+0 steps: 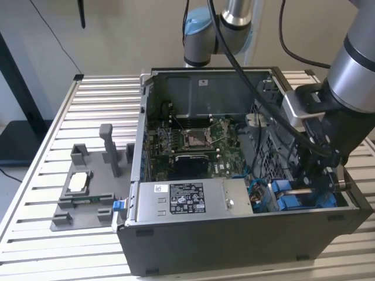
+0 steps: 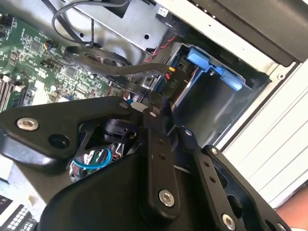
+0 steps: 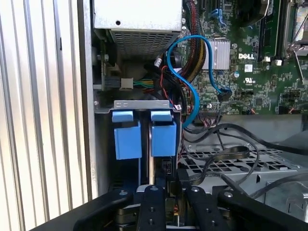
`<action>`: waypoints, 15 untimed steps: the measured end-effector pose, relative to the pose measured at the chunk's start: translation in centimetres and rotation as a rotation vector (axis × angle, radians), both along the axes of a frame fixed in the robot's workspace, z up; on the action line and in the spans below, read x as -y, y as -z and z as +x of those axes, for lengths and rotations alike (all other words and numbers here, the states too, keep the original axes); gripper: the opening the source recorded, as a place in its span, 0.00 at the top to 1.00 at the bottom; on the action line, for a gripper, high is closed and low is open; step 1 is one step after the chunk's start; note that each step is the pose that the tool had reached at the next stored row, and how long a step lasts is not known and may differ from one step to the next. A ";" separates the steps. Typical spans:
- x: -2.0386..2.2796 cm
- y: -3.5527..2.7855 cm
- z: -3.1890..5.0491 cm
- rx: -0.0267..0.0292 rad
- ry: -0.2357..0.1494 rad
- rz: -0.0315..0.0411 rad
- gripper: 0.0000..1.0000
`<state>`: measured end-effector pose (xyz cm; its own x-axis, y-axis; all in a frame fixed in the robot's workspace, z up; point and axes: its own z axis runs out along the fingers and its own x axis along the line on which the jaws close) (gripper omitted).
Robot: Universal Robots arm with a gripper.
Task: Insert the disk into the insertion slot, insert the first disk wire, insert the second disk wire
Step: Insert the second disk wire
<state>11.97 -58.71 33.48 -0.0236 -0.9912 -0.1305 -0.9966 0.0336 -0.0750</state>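
The silver-and-grey jointed robot arm point(image 1: 357, 70) reaches down from the exterior view's upper right into the corner of the open dark metal computer case point(image 1: 234, 234) on that view's right. Its black, linkage-built gripper point(image 1: 319, 175) sits low inside that corner, just above the bright blue plastic carrier frames point(image 1: 287, 196).

In the first wrist view the gripper's point(image 3: 168, 197) black fingers point(image 3: 153, 207) stand close together right by the narrow grey metal drive bay point(image 3: 142, 103), with a dark cable plug between or just ahead of them; whether they actually clamp it cannot be told. The second wrist view shows the gripper's point(image 2: 154, 103) matte black bolted links over the same corner, beside a flat black ribbon-like cable point(image 2: 110, 67).

The disk point(image 3: 163, 138) sits upright in the bay, showing as a thin metal edge beside the blue plastic blocks of the carriers. A glossy light-blue data cable point(image 3: 192, 72) loops above them toward the green circuit board point(image 3: 250, 62), past a ribbed silver heat sink point(image 3: 222, 52). The case rests on a table of pale ridged aluminium slats point(image 1: 53, 175), beside a grey plastic fixture tray point(image 1: 82, 199).
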 end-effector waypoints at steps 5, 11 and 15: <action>0.01 -0.76 0.01 -0.0016 0.000 0.0114 0.76; 0.01 -2.26 0.01 -0.0022 0.000 0.0159 0.76; 0.01 -3.42 0.01 -0.0022 0.000 0.0161 0.76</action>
<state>11.98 -58.72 36.90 -0.0239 -0.9889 -0.1464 -0.9968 0.0348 -0.0723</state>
